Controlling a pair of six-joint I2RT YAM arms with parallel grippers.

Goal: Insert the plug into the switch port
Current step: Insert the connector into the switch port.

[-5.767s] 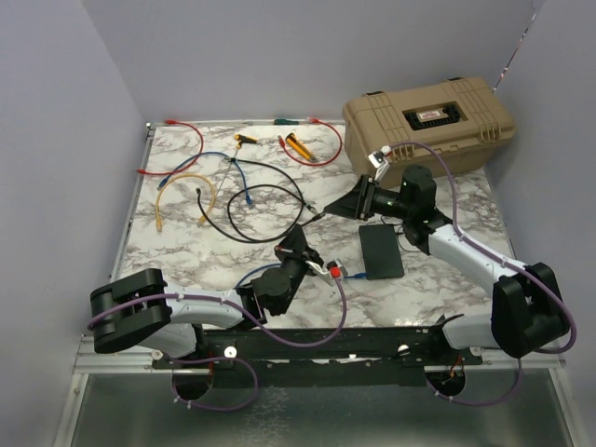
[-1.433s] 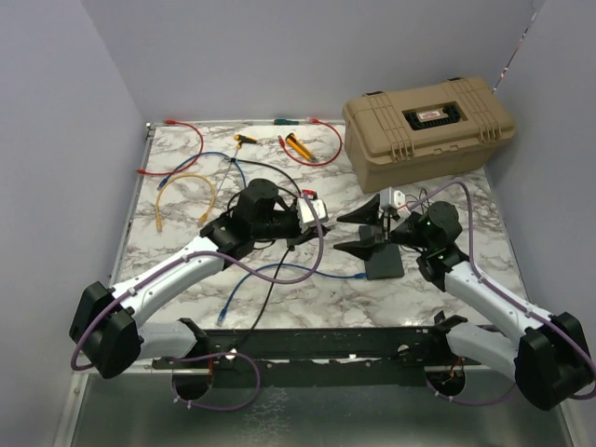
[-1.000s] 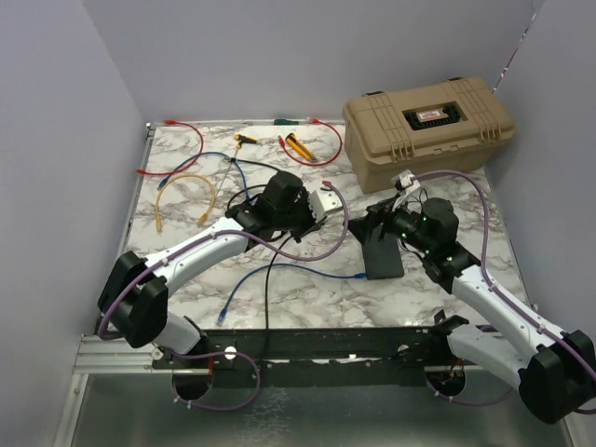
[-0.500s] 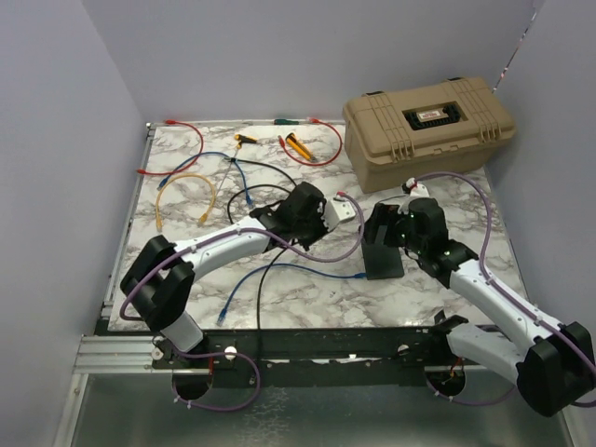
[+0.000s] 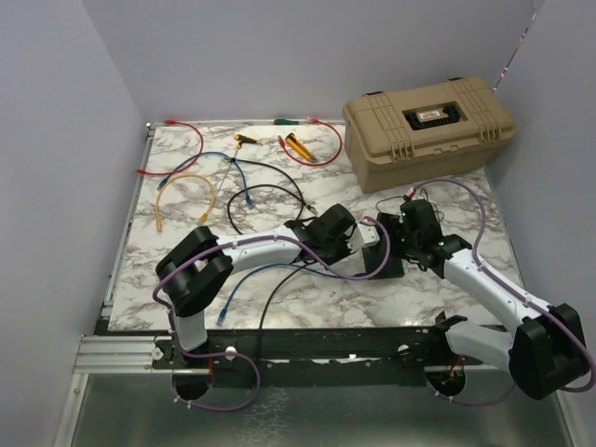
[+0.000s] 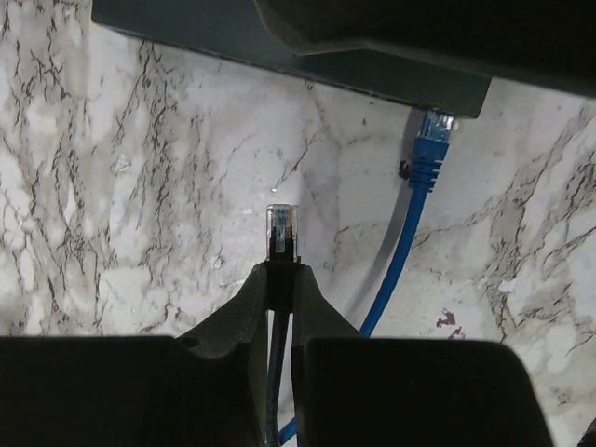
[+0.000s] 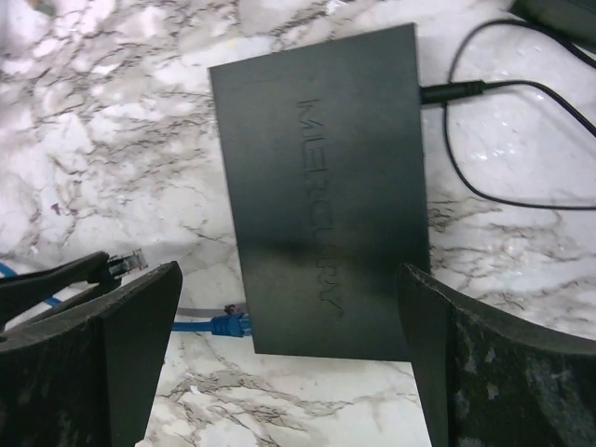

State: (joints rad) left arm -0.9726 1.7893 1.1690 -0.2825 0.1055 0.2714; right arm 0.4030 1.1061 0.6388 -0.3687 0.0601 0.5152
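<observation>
Last 1.4 s: left gripper (image 6: 279,284) swung across the counter (image 6: 130,186) to the port edge of the switch (image 7: 326,177); right gripper (image 7: 289,349) dropped over the switch. Approach about done, insertion not yet. Left jaws clamped on the plug (image 6: 281,228), tip protruding, aimed at the port edge, short of it. Blue cable (image 6: 419,186) fills 1 port alongside. Right jaws apart, straddling the switch; contact unclear.
</observation>
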